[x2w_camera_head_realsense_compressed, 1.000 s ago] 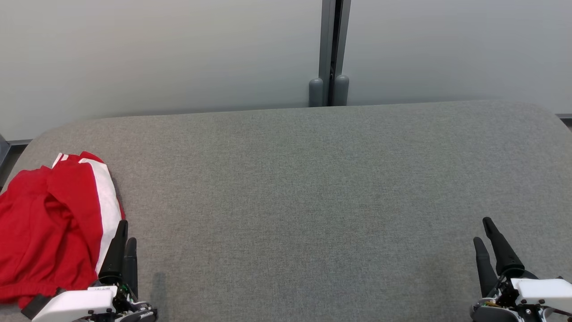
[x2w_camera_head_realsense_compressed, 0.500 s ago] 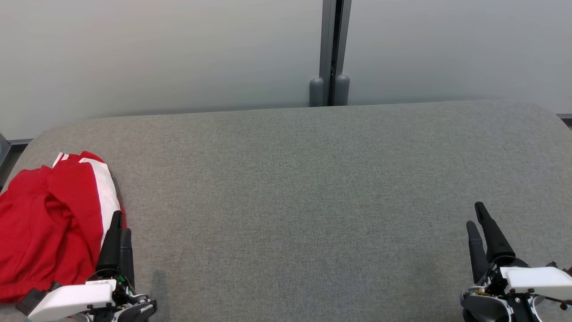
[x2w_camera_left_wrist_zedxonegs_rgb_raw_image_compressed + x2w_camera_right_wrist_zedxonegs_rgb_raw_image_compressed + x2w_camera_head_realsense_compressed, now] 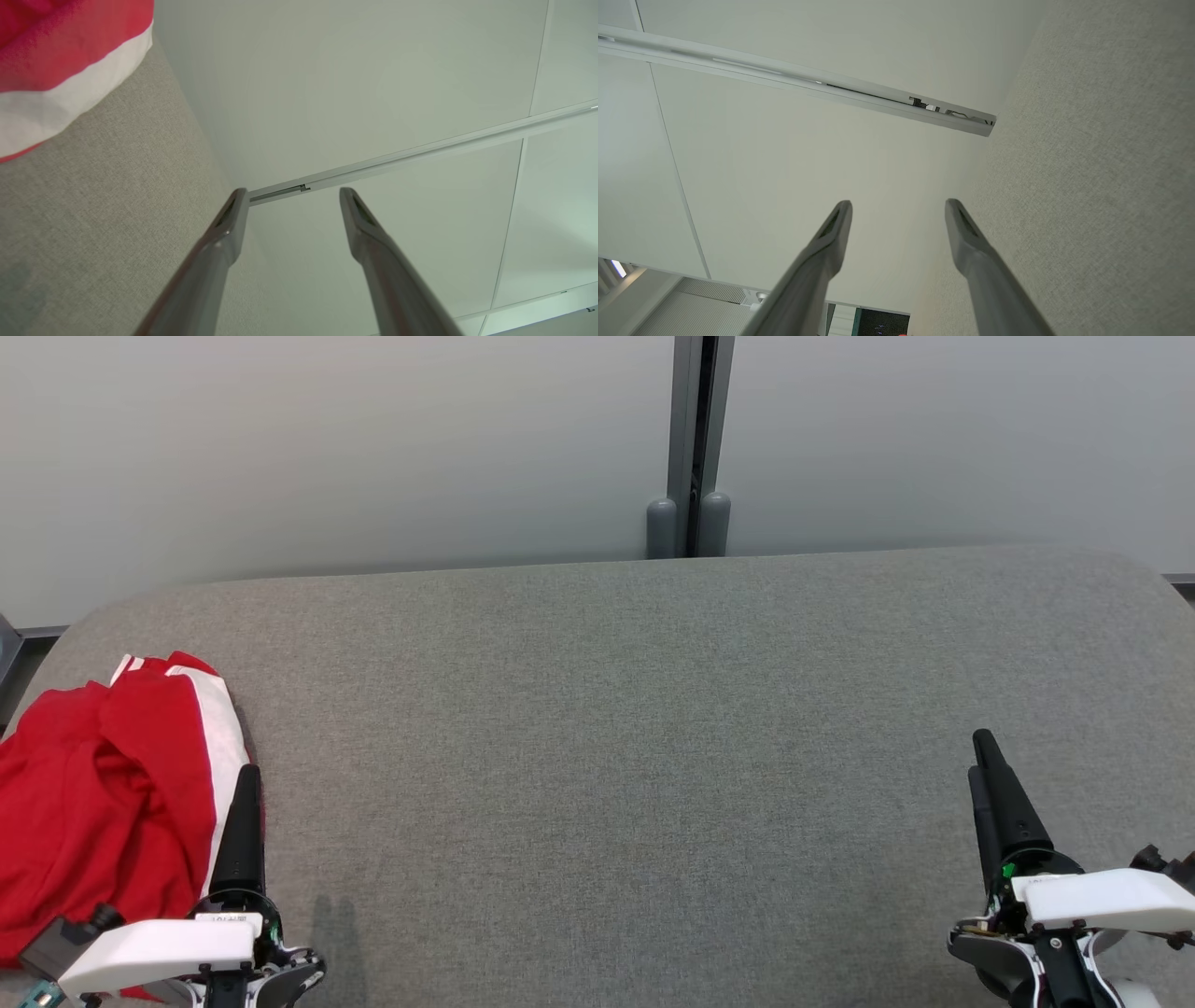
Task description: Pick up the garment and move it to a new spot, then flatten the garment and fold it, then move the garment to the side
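A crumpled red garment (image 3: 103, 803) of soft, matte cloth with a broad white stripe down one side lies bunched in loose folds at the near left corner of the grey fabric-covered table (image 3: 607, 728), whose top has a fine felt-like weave and rounded far corners. The left edge of the head view cuts the heap off, and its near edge is hidden behind the white wrist housing (image 3: 154, 947) of the left arm. The left gripper (image 3: 248, 779) stands just beside the striped edge; in the head view its two long dark tapered fingers overlap into one shape, and whether they touch the cloth cannot be told. In the left wrist view this left gripper (image 3: 292, 193) has its fingers spread apart, grasping nothing, with the garment (image 3: 70, 46) off to the upper left. The right gripper (image 3: 980, 747) is well apart from the cloth at the table's near right, over bare fabric; in its own wrist view the right gripper (image 3: 899, 203) is likewise released, fingers wide with nothing between them. Behind the table rise smooth pale wall panels (image 3: 327, 448), split by a grey metal post (image 3: 691, 439) with two rounded caps (image 3: 660, 527) at its foot.
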